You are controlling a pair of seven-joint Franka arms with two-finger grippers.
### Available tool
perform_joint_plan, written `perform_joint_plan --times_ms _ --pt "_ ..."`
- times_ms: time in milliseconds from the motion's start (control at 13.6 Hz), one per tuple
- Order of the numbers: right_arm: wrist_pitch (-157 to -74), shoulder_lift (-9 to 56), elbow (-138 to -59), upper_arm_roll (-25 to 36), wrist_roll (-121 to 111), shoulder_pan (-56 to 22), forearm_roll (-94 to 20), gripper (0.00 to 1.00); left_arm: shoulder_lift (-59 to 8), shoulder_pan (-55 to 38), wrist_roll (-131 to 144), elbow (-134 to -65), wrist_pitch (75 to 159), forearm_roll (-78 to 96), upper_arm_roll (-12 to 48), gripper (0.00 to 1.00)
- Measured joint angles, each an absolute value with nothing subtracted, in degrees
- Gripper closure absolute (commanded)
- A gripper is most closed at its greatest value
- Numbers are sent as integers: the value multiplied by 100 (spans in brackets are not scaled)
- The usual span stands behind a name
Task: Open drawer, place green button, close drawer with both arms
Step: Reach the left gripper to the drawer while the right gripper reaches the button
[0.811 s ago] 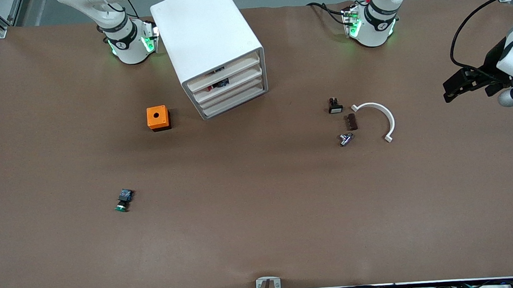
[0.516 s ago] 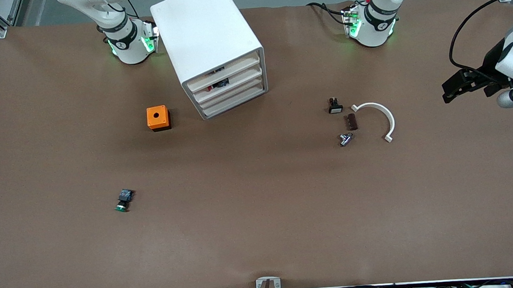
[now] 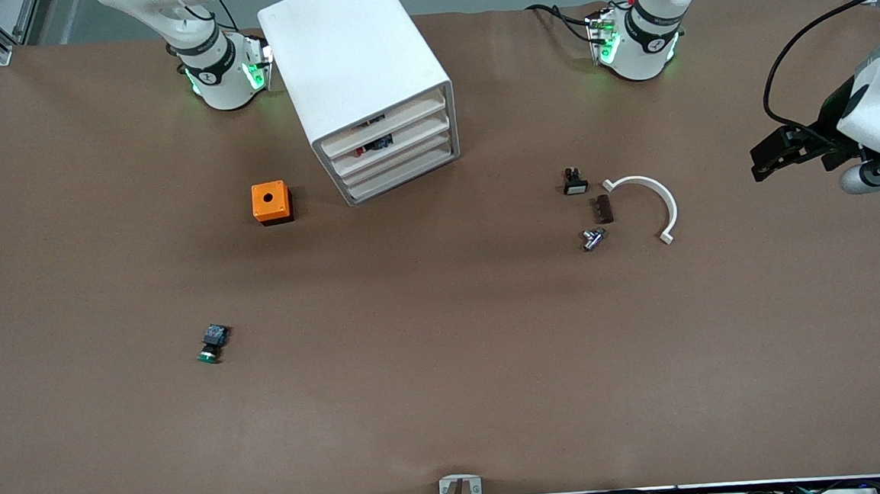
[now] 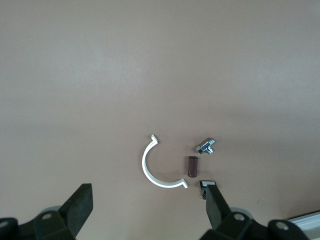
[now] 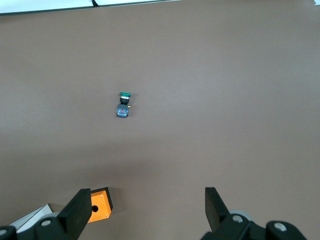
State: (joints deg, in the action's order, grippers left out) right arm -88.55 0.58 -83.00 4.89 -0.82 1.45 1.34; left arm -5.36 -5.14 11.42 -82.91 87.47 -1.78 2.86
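Note:
The white four-drawer cabinet [image 3: 356, 61] stands near the robots' bases, and its two lower tray drawers [image 3: 403, 171] are pushed in. The green-capped button [image 3: 212, 343] lies on its side on the table, nearer the front camera than the orange box [image 3: 271, 202]. It also shows in the right wrist view [image 5: 123, 104]. My left gripper [image 3: 763, 162] hangs open and empty at the left arm's end of the table; its own view [image 4: 148, 210] shows the jaws wide apart. My right gripper [image 5: 145, 210] is open and empty, high over the table beside the orange box [image 5: 98, 206]. It is mostly out of the front view.
Toward the left arm's end lie a white curved clip [image 3: 655, 199], a brown cylinder [image 3: 603, 209], a metal fitting [image 3: 592, 238] and a black white-topped button [image 3: 574, 182]. They also show in the left wrist view, clip [image 4: 157, 172] and cylinder [image 4: 192, 166] included.
My left gripper has shifted a little toward the small parts and the middle of the table. Nothing on the table has moved.

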Motion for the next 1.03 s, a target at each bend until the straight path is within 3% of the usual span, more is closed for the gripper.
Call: perform_joint_plan --times_ms 295,663,1032 --pt "-8854 59 -8301 489 -80 145 134 0 -790 -523 812 -8341 8564 139 421 0" --pt "-8822 144 -8338 489 -78 145 134 0 -1925 -573 434 -8439 8537 1232 843 0" --pt "-8914 969 -8447 488 -78 145 143 0 -2747 -634 -208 -8445 8533 2599 1312 0"
